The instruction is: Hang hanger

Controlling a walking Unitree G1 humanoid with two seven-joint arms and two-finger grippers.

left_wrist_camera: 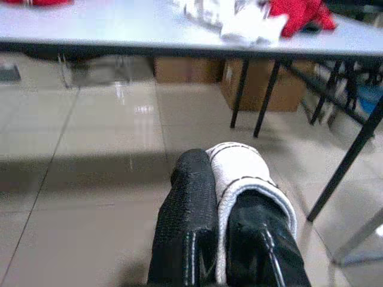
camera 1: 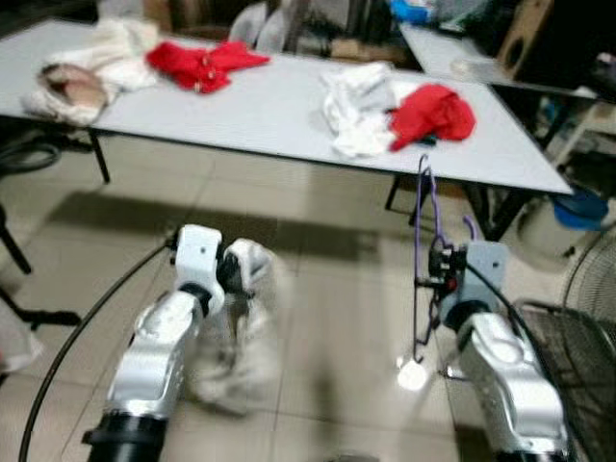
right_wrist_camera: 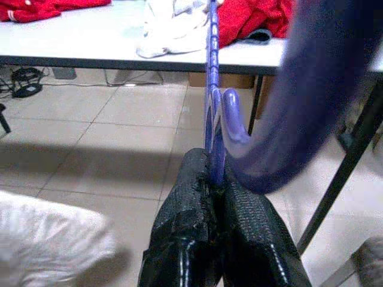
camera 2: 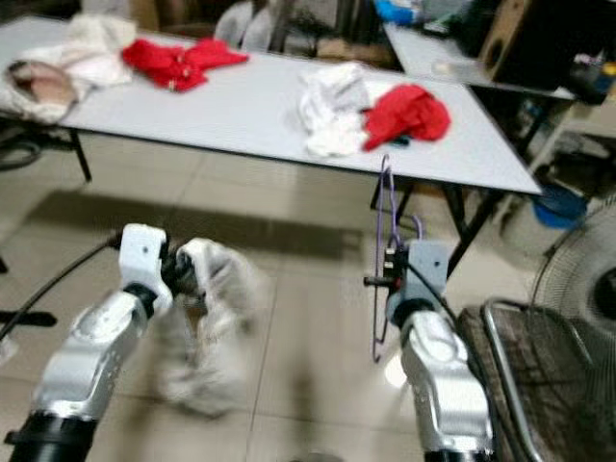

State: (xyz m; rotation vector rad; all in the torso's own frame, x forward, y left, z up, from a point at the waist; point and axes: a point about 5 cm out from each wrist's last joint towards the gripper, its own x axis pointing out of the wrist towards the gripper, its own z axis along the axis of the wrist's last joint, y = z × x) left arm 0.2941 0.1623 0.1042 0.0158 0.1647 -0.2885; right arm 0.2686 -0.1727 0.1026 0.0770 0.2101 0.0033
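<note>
My right gripper [camera 1: 433, 265] is shut on a thin purple hanger [camera 1: 426, 217] that stands upright in front of me, its hook curling close to the wrist camera [right_wrist_camera: 281, 119]. The black fingers [right_wrist_camera: 197, 203] pinch the hanger's wire [right_wrist_camera: 211, 89]. My left gripper [camera 1: 236, 269] is shut on a white garment [camera 1: 241, 346], which hangs blurred below it over the floor. In the left wrist view a white cloth edge [left_wrist_camera: 251, 179] lies clamped between the two black fingers [left_wrist_camera: 191, 215].
A long grey table [camera 1: 269, 111] stands ahead with red clothes [camera 1: 204, 63], a white heap [camera 1: 358, 106], another red piece [camera 1: 433, 114] and pale garments [camera 1: 87, 72]. A metal-framed chair [camera 2: 539, 385] and a fan [camera 1: 592, 279] stand at my right. Tiled floor lies between.
</note>
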